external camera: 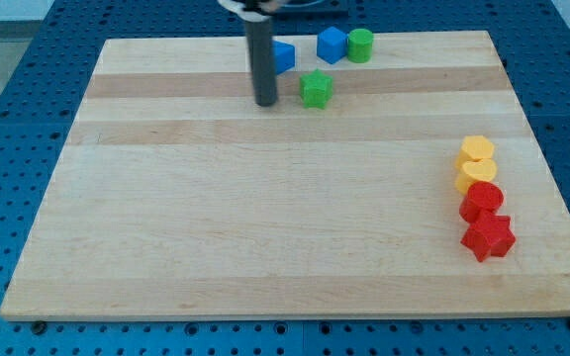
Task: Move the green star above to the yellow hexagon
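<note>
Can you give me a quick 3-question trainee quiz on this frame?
1. True or false: my tip touches the green star.
2. Which block lies nearest the view's bottom? A) red star B) blue cube C) green cylinder
3. Fill in: the yellow hexagon sits at the top of a column near the view's ____ edge.

Key: 1 false, the tip stands apart, on the star's left in the view; 2 A; 3 right.
</note>
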{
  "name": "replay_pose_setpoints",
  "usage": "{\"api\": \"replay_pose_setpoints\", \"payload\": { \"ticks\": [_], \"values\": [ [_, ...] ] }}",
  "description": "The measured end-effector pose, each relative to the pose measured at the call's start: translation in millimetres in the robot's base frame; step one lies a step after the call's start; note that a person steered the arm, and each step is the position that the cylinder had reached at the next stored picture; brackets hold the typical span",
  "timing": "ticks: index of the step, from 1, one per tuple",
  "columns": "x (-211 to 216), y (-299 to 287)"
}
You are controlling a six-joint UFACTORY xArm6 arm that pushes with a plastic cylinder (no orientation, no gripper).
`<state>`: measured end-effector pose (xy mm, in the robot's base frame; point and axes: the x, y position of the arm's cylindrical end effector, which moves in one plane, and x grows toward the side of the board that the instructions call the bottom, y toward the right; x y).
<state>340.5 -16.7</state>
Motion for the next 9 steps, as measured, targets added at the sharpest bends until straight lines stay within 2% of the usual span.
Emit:
{"api": "replay_pose_setpoints", "payload": {
  "ticks": [1,2,3,4,5,6,7,8,9],
  "values": [
    [8,66],
    [24,31],
    [17,-34],
    [-25,-38],
    [-30,25],
    [-5,107],
    [18,150],
    [17,112],
    [-6,85]
  ]
}}
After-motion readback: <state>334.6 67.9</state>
